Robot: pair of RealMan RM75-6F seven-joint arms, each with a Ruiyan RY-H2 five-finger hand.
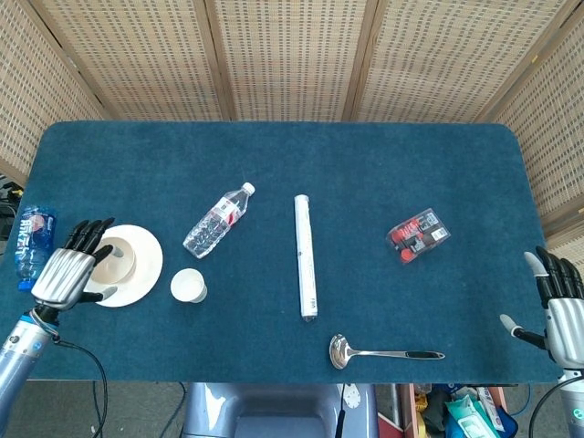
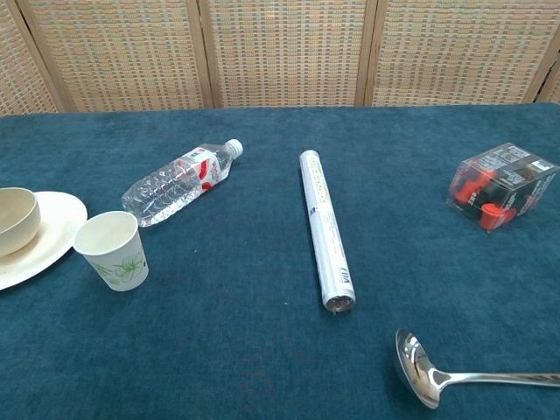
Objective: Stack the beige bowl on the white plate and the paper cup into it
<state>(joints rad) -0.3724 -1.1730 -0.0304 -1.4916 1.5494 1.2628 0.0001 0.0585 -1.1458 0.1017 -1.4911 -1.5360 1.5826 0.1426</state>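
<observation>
The beige bowl [image 1: 117,258] [image 2: 16,220] sits on the white plate [image 1: 146,267] [image 2: 54,229] at the table's left side. Just right of the plate stands the paper cup [image 1: 188,285] [image 2: 112,250], upright and empty. My left hand [image 1: 69,272] hovers at the plate's left edge with its fingers spread, holding nothing; the chest view does not show it. My right hand [image 1: 558,305] hangs open off the table's right edge, far from everything.
A clear water bottle [image 1: 217,220] [image 2: 179,182] lies beyond the cup. A long white roll [image 1: 306,255] [image 2: 325,227] lies mid-table, a metal spoon [image 1: 383,352] [image 2: 455,376] near the front edge, a red and black pack [image 1: 418,234] [image 2: 502,196] at the right. A blue bottle [image 1: 32,244] lies at the left edge.
</observation>
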